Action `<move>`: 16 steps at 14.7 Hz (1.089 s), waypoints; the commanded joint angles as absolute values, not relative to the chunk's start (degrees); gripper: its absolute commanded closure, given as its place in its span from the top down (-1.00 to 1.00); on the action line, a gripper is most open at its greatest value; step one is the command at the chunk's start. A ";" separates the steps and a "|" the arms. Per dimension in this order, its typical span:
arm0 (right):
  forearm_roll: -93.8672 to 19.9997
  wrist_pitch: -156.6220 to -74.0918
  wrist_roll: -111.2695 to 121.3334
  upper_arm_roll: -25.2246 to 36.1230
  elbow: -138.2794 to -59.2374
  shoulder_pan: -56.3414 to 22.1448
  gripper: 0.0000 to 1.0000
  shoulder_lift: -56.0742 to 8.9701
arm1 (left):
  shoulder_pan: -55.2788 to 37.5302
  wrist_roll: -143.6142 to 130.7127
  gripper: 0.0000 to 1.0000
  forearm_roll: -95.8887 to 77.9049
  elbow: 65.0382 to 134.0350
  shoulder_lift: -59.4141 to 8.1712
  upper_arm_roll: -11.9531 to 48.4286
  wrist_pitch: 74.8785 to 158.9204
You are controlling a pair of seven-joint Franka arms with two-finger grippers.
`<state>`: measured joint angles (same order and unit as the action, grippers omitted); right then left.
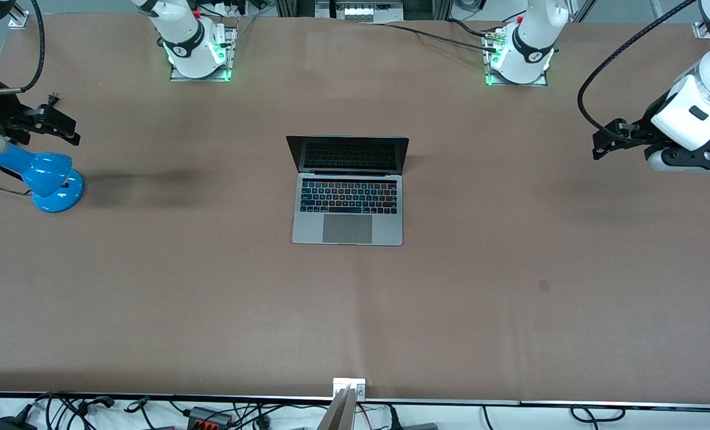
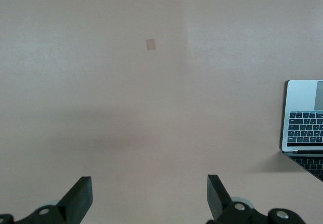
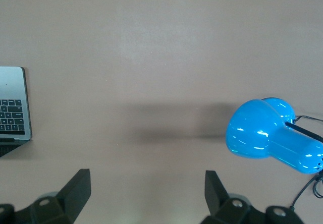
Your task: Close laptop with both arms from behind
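Note:
The silver-grey laptop [image 1: 348, 197] stands open in the middle of the table, its dark screen tilted up and its keyboard and trackpad toward the front camera. My left gripper [image 1: 601, 143] is open and empty, up over the table toward the left arm's end, well apart from the laptop. Its wrist view shows both fingers spread [image 2: 150, 196] over bare table, with a corner of the laptop [image 2: 304, 115] at the edge. My right gripper [image 1: 67, 126] is open and empty over the right arm's end. Its wrist view [image 3: 147, 191] shows the laptop's edge [image 3: 12, 108].
A blue desk lamp [image 1: 50, 176] with a black cord lies on the table under the right gripper, and also shows in the right wrist view [image 3: 267, 135]. A small dark patch [image 1: 544, 285] marks the brown table [image 1: 211, 298]. The arms' green-lit bases stand at the table's top edge.

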<state>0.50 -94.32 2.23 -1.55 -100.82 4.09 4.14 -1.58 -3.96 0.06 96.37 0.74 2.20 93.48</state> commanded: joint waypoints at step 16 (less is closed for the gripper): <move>0.44 -92.29 2.11 -1.84 -101.69 2.20 -1.00 4.57 | -2.02 -3.34 1.00 -0.62 94.93 -0.17 2.55 93.96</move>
